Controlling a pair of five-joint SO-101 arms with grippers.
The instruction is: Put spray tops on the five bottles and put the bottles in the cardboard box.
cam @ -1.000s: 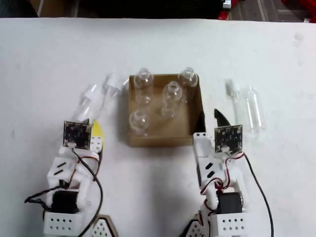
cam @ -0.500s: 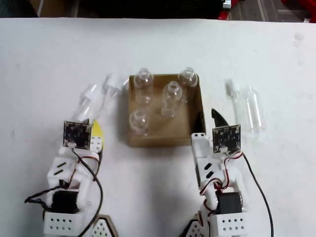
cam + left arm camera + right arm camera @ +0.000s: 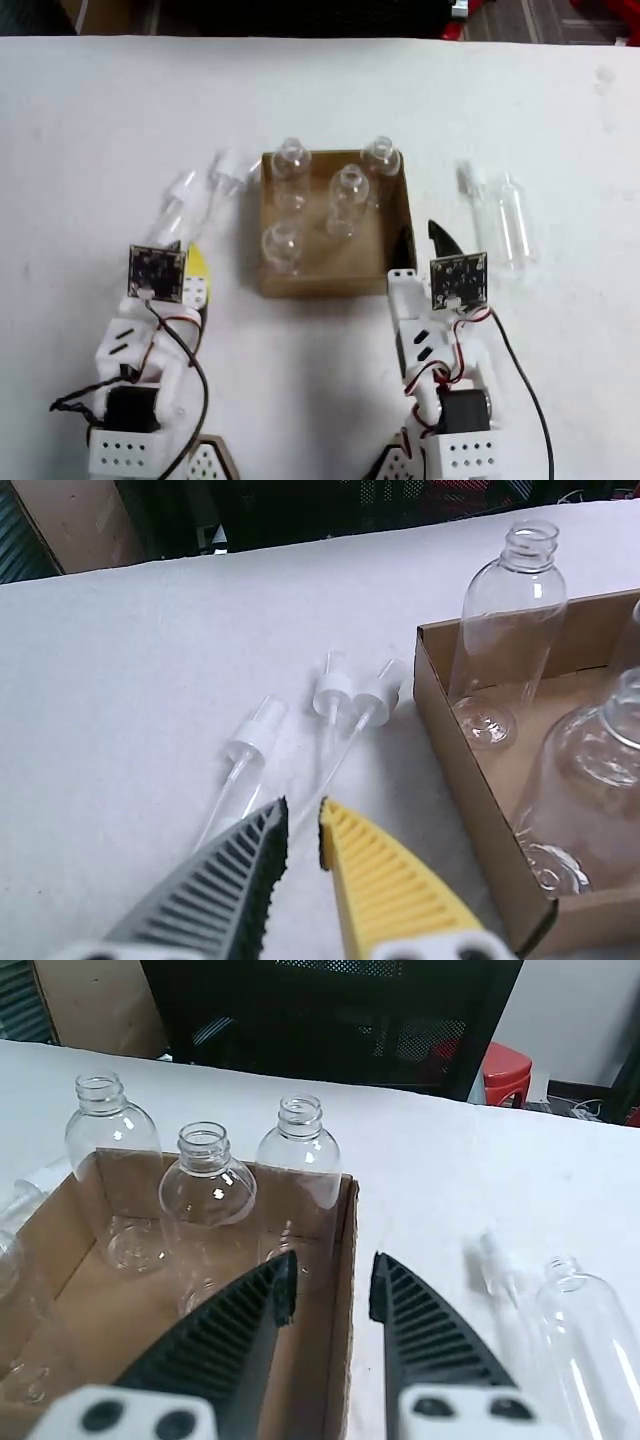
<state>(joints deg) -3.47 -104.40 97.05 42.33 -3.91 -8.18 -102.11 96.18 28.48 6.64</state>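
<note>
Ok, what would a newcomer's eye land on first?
The cardboard box in the middle of the table, with four clear capless bottles standing in it. A fifth bottle lies to the box's right beside a spray top, and more spray tops lie left of the box.

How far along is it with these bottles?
Done: four bottles stand in the cardboard box, but all uncapped. In hand: nothing; the left hand and right hand are open and empty. Left: the fifth bottle lying outside, and fitting every spray top.
</note>
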